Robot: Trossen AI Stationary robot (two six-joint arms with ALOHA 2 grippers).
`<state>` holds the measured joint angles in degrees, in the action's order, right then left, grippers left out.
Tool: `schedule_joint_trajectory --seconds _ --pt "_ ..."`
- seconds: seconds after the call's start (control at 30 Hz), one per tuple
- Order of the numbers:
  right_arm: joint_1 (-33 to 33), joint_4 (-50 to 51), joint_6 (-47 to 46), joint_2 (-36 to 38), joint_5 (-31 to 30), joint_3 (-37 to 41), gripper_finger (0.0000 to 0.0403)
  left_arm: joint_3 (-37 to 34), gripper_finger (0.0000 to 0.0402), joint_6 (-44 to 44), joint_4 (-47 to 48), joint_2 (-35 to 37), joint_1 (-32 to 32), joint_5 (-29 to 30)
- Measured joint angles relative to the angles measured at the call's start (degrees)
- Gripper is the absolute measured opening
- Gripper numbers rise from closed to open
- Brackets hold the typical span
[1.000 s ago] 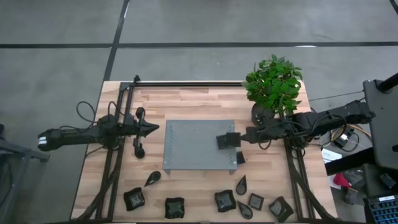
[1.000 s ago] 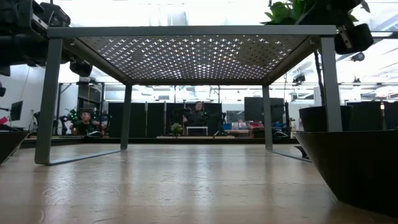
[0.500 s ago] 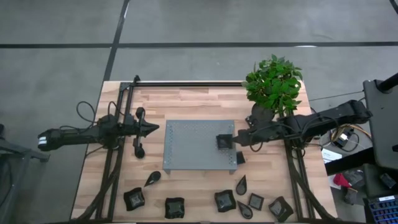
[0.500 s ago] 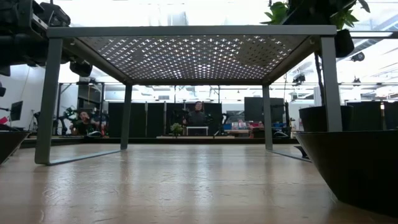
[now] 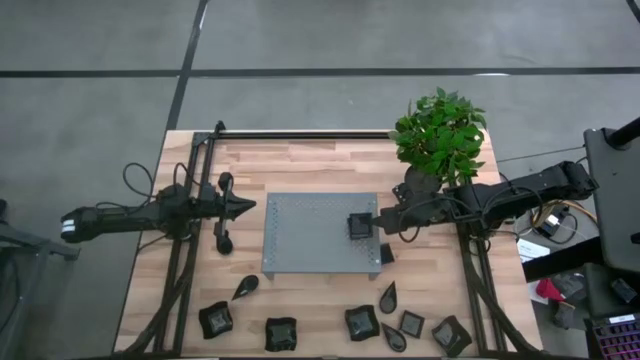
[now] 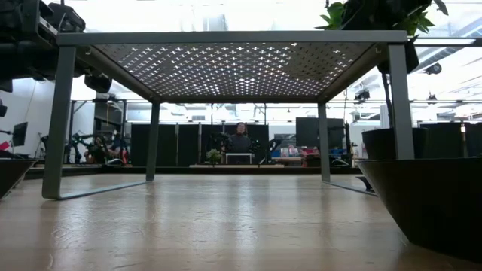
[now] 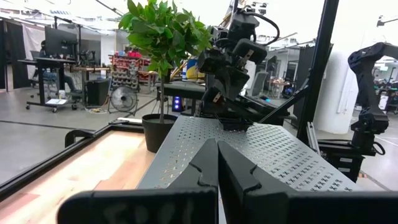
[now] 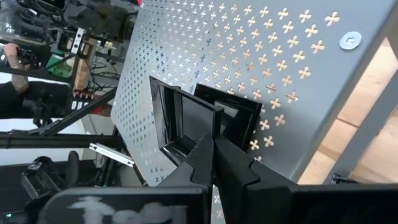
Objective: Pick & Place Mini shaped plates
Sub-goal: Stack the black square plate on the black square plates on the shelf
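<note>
My right gripper (image 5: 372, 225) (image 8: 214, 144) is shut on a small dark square plate (image 5: 358, 226) (image 8: 199, 121) low over the right part of the grey perforated tray (image 5: 310, 235). The left wrist view shows this plate (image 7: 236, 123) at the tray's surface; whether it touches, I cannot tell. Several more mini plates lie flat on the wood along the near edge: a teardrop one (image 5: 245, 287), a wavy one (image 5: 215, 319), another wavy one (image 5: 361, 322). A square one (image 5: 386, 254) lies by the tray's right near corner. My left gripper (image 5: 250, 207) (image 7: 217, 149) waits shut, left of the tray. My right gripper pinches the square plate's raised rim (image 8: 216, 115) on the side toward the table's right, between its two fingers. The fingers slant down from the table's right. The plate sticks out beyond the fingertips over the tray, tilted.
A green plant (image 5: 438, 135) in a dark pot (image 7: 158, 132) stands behind the tray's far right corner, close to my right arm. The tray stands raised on thin legs (image 6: 53, 120). Black frame rails (image 5: 185, 270) run along both sides of the table.
My right gripper has moved a little toward the table's left edge and slightly down, rolling somewhat, carrying the square plate farther in over the tray. It has stayed shut on the plate.
</note>
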<state>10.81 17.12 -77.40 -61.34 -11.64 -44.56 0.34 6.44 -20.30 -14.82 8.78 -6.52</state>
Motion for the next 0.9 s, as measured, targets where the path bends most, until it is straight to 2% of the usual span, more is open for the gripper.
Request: schedule_joint_trajectory --seconds 0.9 --pt "0.04 0.15 2.54 0.00 0.16 0.00 0.0009 0.00 0.0000 0.00 -0.01 0.01 -0.01 0.00"
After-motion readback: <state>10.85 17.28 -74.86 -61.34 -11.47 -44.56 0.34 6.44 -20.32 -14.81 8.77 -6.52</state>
